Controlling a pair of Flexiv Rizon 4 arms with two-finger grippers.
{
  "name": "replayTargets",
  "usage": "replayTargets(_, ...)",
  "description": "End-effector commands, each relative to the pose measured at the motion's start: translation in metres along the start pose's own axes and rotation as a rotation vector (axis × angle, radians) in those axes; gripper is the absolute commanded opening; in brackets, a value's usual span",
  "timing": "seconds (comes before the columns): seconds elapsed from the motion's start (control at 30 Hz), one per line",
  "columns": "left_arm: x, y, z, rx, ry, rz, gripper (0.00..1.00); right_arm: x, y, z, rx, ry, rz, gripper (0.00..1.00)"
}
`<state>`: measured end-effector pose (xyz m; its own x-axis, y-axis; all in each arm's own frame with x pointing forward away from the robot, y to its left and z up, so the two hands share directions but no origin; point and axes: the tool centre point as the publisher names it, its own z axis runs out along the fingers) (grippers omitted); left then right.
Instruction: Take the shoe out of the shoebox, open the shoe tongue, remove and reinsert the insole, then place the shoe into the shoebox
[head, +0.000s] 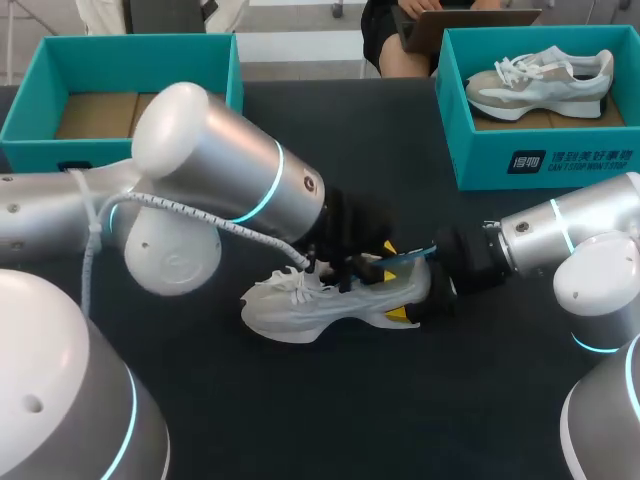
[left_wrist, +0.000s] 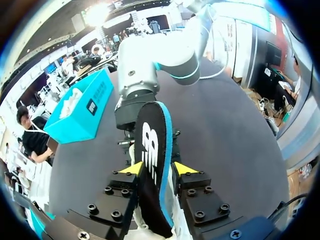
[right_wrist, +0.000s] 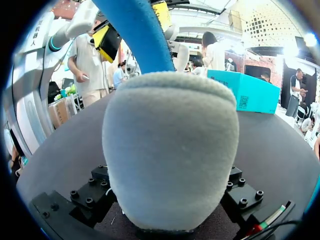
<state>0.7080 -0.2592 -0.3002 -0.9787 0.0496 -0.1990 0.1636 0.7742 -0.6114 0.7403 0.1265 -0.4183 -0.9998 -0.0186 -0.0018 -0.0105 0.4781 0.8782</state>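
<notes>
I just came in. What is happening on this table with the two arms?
The white shoe is out on the table. The right arm grips its heel in its jaws. The left arm has its jaws still open around the black, blue-edged insole, at the shoe's opening.

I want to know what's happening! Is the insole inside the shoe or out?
Mostly out: the insole sticks up from the shoe, between the left gripper's still-open fingers. Its lower end is hidden, so I cannot tell if that stays inside.
</notes>
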Motion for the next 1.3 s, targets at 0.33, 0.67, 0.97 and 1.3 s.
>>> replayTargets(0.33,-0.008,0.009,0.011,0.02,-0.012,-0.037,0.24,-0.002,-0.005,0.005,0.003,-0.001,0.001,0.0)
replayTargets(0.67,-0.007,0.0,-0.006,0.035,-0.011,-0.044,0.0,-0.002,-0.005,0.005,0.003,-0.001,0.001,0.0)
replayTargets(0.97,-0.033,-0.043,-0.054,0.1,0.028,-0.066,0.0,-0.002,-0.005,0.005,0.003,-0.001,0.001,0.0)
replayTargets(1.3,-0.058,-0.083,-0.115,0.257,-0.018,-0.145,0.0,-0.002,-0.005,0.005,0.003,-0.001,0.001,0.0)
